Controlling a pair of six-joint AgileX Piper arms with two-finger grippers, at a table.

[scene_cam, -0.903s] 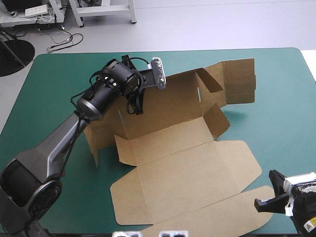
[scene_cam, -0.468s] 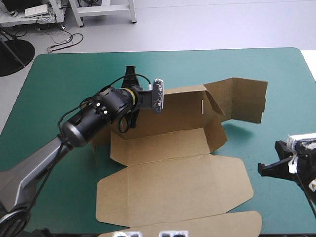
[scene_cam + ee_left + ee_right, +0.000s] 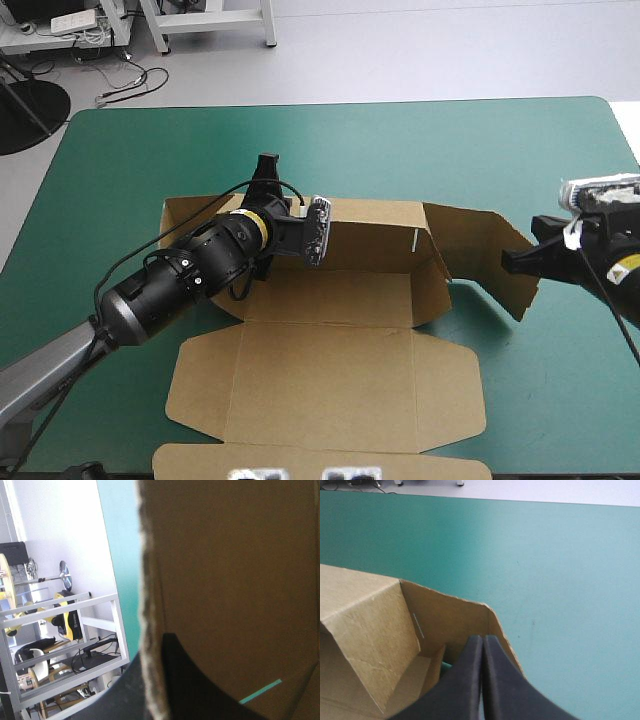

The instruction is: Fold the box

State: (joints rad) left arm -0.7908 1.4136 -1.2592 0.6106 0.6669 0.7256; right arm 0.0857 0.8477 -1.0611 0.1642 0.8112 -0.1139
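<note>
Left hand [image 3: 266, 185]: you grip the box [image 3: 330, 380] by its back wall [image 3: 370, 230] — 12 o'clock side.
Right hand [image 3: 482, 639]: closed, tip at the 3 o'clock flap [image 3: 490, 255].

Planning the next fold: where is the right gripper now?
High view: toward the table's right edge, the right gripper, shut, has its tip at the box's raised right-end flap.

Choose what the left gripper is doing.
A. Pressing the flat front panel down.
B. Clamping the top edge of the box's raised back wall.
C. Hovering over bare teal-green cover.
B: the left gripper sits at the top edge of the box's upright back wall, and the wrist view shows board between its fingers.
</note>
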